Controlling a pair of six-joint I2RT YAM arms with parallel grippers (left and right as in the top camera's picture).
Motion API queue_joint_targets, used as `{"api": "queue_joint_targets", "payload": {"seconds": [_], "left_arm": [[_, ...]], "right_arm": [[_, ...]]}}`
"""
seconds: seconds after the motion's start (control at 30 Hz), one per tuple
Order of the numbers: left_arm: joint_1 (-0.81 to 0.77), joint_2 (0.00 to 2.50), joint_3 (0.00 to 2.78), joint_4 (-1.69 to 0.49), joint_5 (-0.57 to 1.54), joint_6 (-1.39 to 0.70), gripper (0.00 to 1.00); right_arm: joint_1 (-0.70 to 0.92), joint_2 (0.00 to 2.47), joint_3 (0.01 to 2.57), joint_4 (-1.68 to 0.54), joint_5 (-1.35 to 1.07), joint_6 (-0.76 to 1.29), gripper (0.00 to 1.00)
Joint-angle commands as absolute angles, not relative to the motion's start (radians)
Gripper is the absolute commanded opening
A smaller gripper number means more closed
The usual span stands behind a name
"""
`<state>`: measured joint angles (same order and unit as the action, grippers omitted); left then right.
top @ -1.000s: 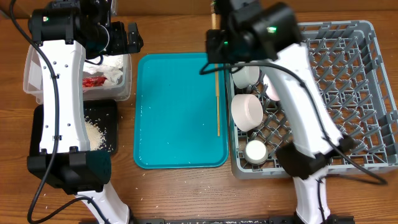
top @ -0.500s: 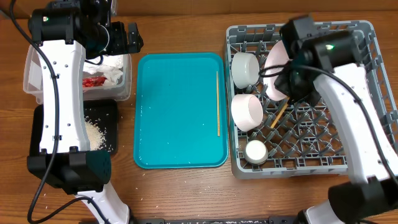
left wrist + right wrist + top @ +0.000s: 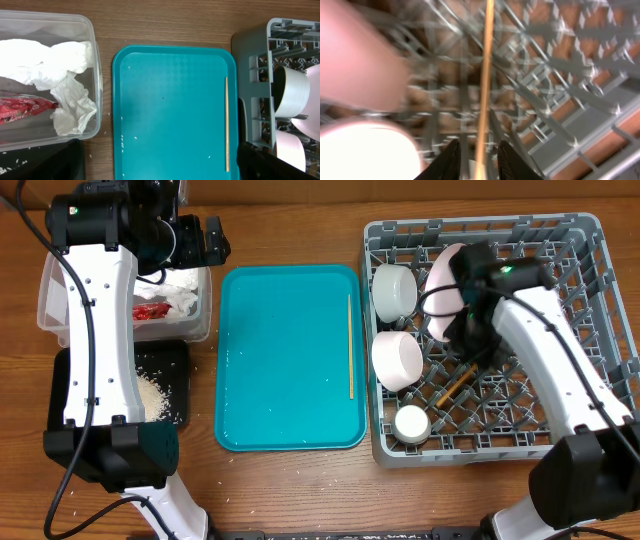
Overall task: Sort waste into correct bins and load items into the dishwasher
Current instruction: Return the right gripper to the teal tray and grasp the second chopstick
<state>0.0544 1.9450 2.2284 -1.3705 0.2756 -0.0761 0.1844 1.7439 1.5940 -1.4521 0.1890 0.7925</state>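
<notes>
Near edge, lower left of the overhead view: black tray (image 3: 176,358) holds a heap of rice grains (image 3: 150,393), with more grains loose on the wood around it. Right side: grey dish rack (image 3: 600,330), with a small white cup (image 3: 411,423) in its near left corner.

Mid frame: teal tray (image 3: 290,360) lies between the bins and the rack. One chopstick (image 3: 350,345) rests along the tray's right edge, parallel to it. In the rack's left column, two white bowls (image 3: 397,358) sit one behind the other. Right of them, a second chopstick (image 3: 455,387) lies tilted on the lattice floor.

Right gripper (image 3: 479,162) is just above that second chopstick. In the blurred wrist view the stick runs up between the fingers (image 3: 451,160) with a gap showing on each side — parted slightly, not pinching it. A pale pink plate (image 3: 442,290) stands on edge right of the far bowl, beside the right arm.

Far left: clear tub (image 3: 46,298) holds the crumpled napkin (image 3: 45,62) and the red wrapper (image 3: 25,109), the wrapper lying at the napkin's near side.

Left gripper (image 3: 205,242) hovers at the tub's far right corner, upper left of the frame — fingers (image 3: 275,162) spread wide, nothing between them.
</notes>
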Motion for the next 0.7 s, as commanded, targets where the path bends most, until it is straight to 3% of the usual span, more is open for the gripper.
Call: {"api": "queue_joint_targets", "payload": {"seconds": [0.0,0.2,0.47,0.67], "left_arm": [[0.056,1.942,2.244,-1.372,0.273,-0.075,1.0],[0.059,1.942,2.244,-1.372,0.273,-0.075,1.0],[0.045,1.942,2.244,-1.372,0.273,-0.075,1.0],[0.046,1.942,2.244,-1.372,0.273,-0.075,1.0]], "right_arm": [[0.196,1.722,1.778,-1.426,0.11,0.625,0.32],[0.352,1.728,1.897,-1.264,0.021,0.523,0.48],[0.578,1.93,1.897,-1.184,0.105,0.523,0.5],[0.621,2.117,1.897,-1.171,0.202,0.518,0.5]]}}
